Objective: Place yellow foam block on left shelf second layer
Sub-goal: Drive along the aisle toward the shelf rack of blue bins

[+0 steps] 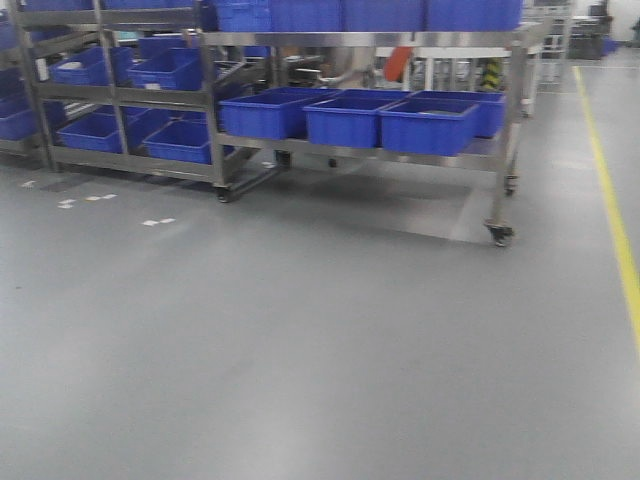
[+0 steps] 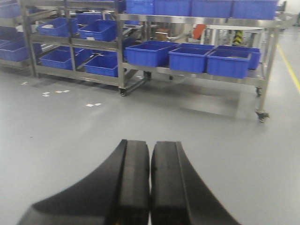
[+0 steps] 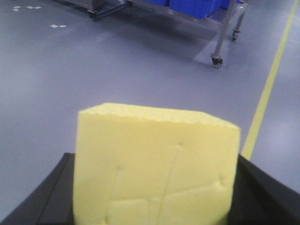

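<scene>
Wheeled steel rack point(image 1: 400, 39), blue bins point(image 1: 345, 125) in a row on its lower shelf; grey floor point(image 1: 300, 350); yellow floor line point(image 1: 609, 200); white floor marks point(image 1: 158, 221).

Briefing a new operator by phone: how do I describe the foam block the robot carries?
Before the steel racks of blue bins, over grey floor, find the robot's right gripper. Between its black fingers sits the yellow foam block. It alone is a creased, pale yellow chunk; the bins are blue.

The yellow foam block point(image 3: 157, 168): pale yellow w/ faint crease lines. Left gripper point(image 2: 150, 150) black. Far bins point(image 1: 345, 122) all blue, shelf frames point(image 1: 212, 110) silver-grey. Floor point(image 1: 300, 350) grey; yellow line point(image 1: 612, 200) at right, white marks point(image 1: 155, 222) far left.
</scene>
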{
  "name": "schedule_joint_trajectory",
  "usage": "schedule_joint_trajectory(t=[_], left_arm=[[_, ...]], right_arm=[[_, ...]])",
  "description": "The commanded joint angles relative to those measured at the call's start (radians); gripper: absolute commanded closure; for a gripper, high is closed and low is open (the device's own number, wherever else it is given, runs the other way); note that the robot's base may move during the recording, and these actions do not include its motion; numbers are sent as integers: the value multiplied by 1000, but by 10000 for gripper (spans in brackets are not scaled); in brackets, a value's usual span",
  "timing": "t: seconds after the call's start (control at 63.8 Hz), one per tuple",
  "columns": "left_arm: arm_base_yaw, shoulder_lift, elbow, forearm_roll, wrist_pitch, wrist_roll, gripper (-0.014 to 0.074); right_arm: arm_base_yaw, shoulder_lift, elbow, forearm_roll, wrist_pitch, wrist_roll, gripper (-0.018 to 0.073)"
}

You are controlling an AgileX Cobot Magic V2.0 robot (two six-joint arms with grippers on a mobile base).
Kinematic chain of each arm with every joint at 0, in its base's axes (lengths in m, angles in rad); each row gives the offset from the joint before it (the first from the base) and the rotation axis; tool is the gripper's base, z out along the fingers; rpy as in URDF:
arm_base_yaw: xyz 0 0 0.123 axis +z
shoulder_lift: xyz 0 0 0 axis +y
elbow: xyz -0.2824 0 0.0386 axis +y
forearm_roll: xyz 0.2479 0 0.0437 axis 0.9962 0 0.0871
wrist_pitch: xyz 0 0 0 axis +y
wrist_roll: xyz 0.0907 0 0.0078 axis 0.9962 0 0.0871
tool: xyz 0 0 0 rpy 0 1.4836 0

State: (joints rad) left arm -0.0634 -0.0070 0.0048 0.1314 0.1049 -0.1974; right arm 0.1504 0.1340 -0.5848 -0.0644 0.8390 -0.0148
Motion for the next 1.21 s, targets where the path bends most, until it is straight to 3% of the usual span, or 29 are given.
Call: schedule_joint_trajectory(t=[0.0,1.191], left_arm=[[0,-13,28,-7,-84,-4,460],[0,-13,28,-7,-84,-4,460]], right_arm=[[-5,18,-28,-7,-87,-10,225],[-5,18,-28,-7,-87,-10,225]])
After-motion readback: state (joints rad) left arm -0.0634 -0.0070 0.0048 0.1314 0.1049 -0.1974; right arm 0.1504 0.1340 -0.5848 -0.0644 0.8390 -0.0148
